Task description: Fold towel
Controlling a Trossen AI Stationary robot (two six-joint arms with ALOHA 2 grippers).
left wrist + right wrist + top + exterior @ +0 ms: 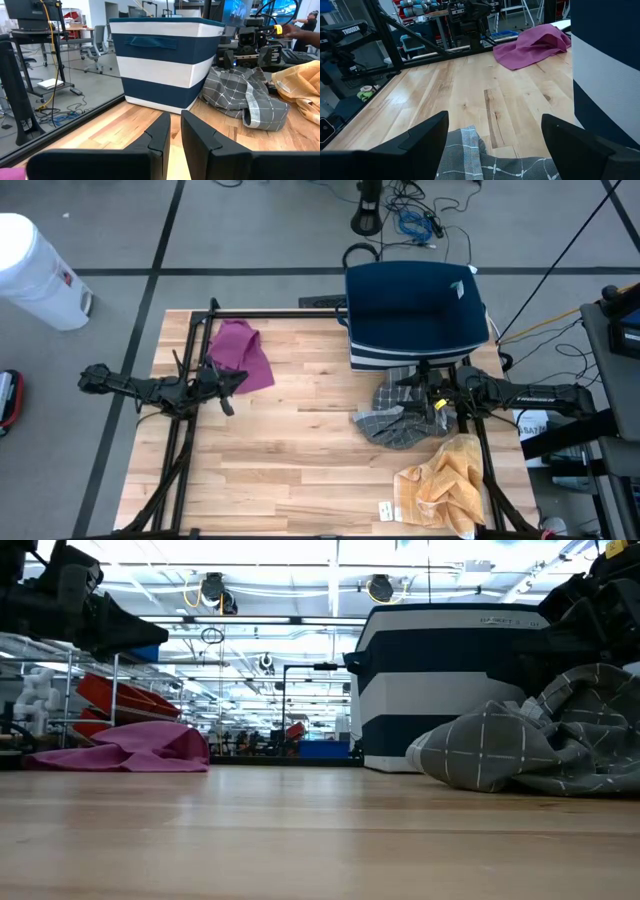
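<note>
A crumpled grey checked towel (395,425) (520,745) (240,92) lies heaped on the table's right side, in front of a blue-and-white bin (415,305). My right gripper (408,385) (495,120) is open over the heap's far part, its fingers wide apart on either side of a raised grey fold (470,160). My left gripper (232,380) (175,132) hangs shut above the bare wood on the left, next to a bunched magenta towel (243,352) (130,748). It holds nothing. My right gripper stands open just over the grey towel, with the fold (467,150) rising between its fingers. I cannot tell whether either finger touches the cloth.
A crumpled yellow cloth (445,485) (300,85) lies at the near right corner, beside the grey towel. The bin (440,680) stands at the far right edge. Bare wood (310,440) stretches across the middle and near left of the table.
</note>
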